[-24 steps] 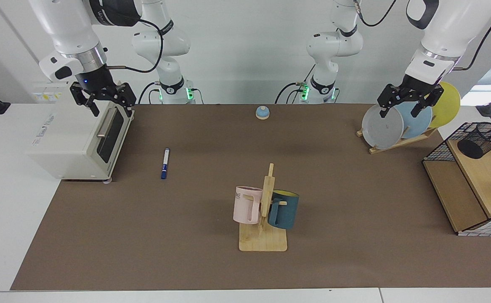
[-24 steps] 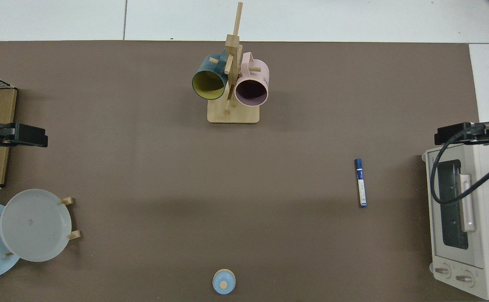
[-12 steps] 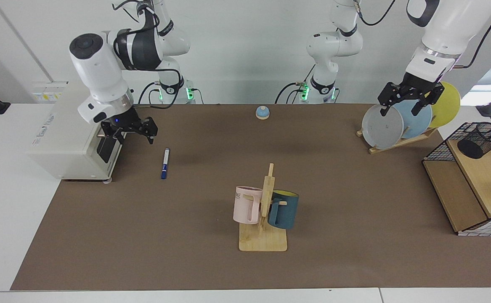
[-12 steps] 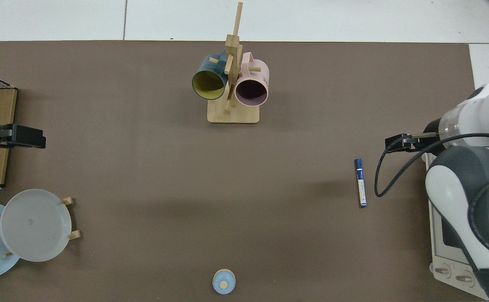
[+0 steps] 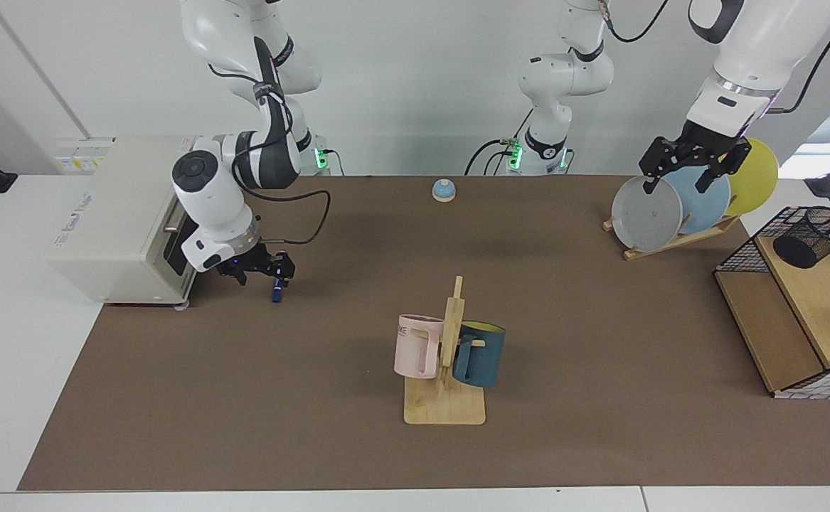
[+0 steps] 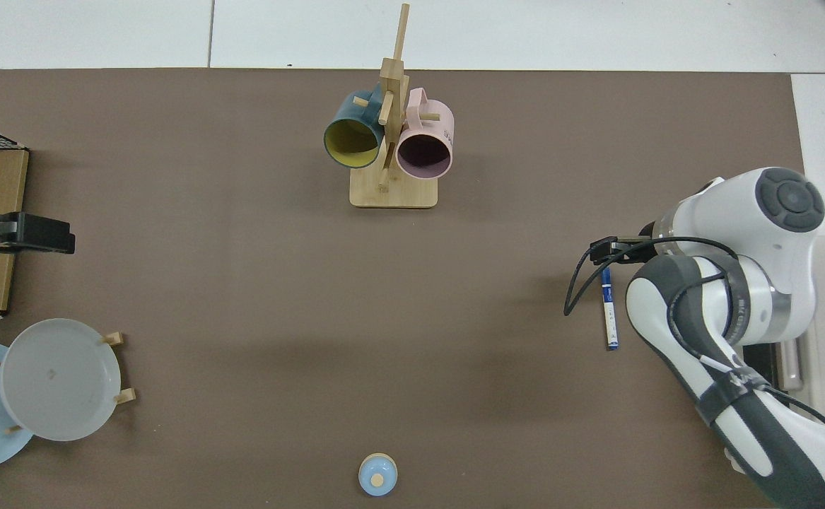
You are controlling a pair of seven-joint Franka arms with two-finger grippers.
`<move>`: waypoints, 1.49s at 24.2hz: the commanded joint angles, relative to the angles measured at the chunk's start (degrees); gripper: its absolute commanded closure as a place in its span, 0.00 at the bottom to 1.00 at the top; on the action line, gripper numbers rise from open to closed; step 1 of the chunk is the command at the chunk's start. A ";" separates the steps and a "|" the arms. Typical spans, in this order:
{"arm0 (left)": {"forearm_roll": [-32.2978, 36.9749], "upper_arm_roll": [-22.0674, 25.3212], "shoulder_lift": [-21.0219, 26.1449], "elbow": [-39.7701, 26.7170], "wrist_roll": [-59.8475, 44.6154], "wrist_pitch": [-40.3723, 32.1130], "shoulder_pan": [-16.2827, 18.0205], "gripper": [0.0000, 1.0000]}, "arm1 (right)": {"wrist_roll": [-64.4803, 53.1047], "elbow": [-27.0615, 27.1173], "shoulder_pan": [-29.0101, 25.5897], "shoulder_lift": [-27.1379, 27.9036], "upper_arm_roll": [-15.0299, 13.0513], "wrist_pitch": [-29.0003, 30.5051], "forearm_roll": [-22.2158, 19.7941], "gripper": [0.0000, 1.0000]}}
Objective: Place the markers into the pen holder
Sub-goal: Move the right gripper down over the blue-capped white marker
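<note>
One marker [image 5: 277,291] lies flat on the brown table mat [image 5: 358,455], at about 9 o'clock from the wooden mug stand [image 5: 446,398] in the facing view, beside the white toaster oven [image 5: 112,227]. The right gripper [image 5: 262,269] is above the marker, its fingers apart, and I cannot tell if they touch it. In the top view the marker [image 6: 609,318] is seen partly under this arm, at 3 o'clock of the mat. The pen holder [image 5: 816,235], of black mesh, stands on the wooden wire shelf [image 5: 806,313] at the far 3 o'clock edge, well apart from the marker. The left gripper [image 5: 692,167] waits above the plate rack [image 5: 671,238], with fingers spread and holding nothing.
</note>
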 commanded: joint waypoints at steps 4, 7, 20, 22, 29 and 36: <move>-0.57 0.43 -1.22 -0.69 0.12 -0.32 -0.29 0.00 | 1.70 -1.46 0.34 3.62 -0.13 3.79 0.49 0.00; -0.40 0.43 -0.87 -0.52 0.12 0.21 -0.38 0.00 | 2.13 -1.90 0.34 4.32 -0.13 4.59 0.49 0.00; -0.48 0.08 -1.31 -1.48 -0.06 0.38 -0.47 0.00 | 6.62 -3.04 0.43 4.94 -0.22 4.06 0.40 0.65; -0.48 -0.01 -1.40 -2.45 -0.06 0.91 -0.56 0.00 | 6.44 -3.04 0.42 4.85 -0.22 3.97 0.40 0.71; -0.57 -0.01 -0.43 -6.31 0.20 3.10 -0.73 0.00 | 5.92 -3.39 0.43 5.03 -0.22 3.62 -0.30 1.00; -0.66 0.08 0.10 -7.90 0.29 5.13 -0.82 0.00 | 11.17 -1.47 0.25 4.77 -0.22 1.70 0.48 1.00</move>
